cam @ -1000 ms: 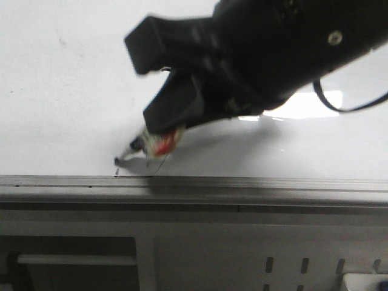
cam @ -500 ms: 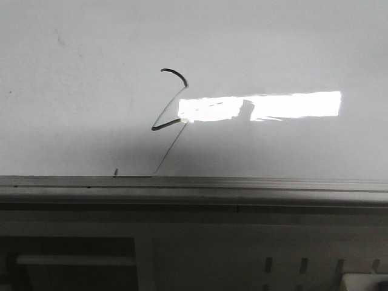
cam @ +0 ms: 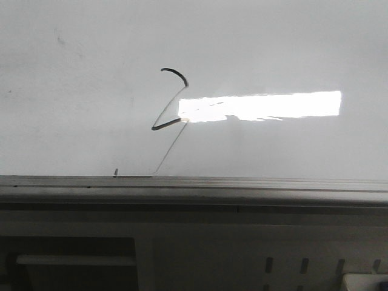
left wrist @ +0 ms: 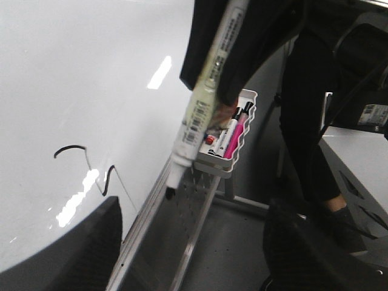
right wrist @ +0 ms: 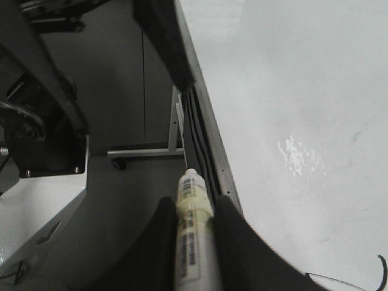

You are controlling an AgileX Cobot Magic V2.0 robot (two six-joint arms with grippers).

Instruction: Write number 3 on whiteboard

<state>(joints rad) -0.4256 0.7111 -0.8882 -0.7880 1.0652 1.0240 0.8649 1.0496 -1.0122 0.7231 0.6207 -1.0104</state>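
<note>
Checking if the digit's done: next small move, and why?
Probably bring the marker in the right gripper to the whiteboard and add the lower curve: the number 3 shows a dark top stroke and middle hook, only a faint line below.

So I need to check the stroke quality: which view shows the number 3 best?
The front view: the number 3 shows whole and unobstructed on the whiteboard. The left wrist view shows it obliquely; the right wrist view catches only a corner.

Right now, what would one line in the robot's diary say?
number 3: drawn, faint | whiteboard: no arm over it | right hand: holds marker, off board | left hand: unclear
</note>
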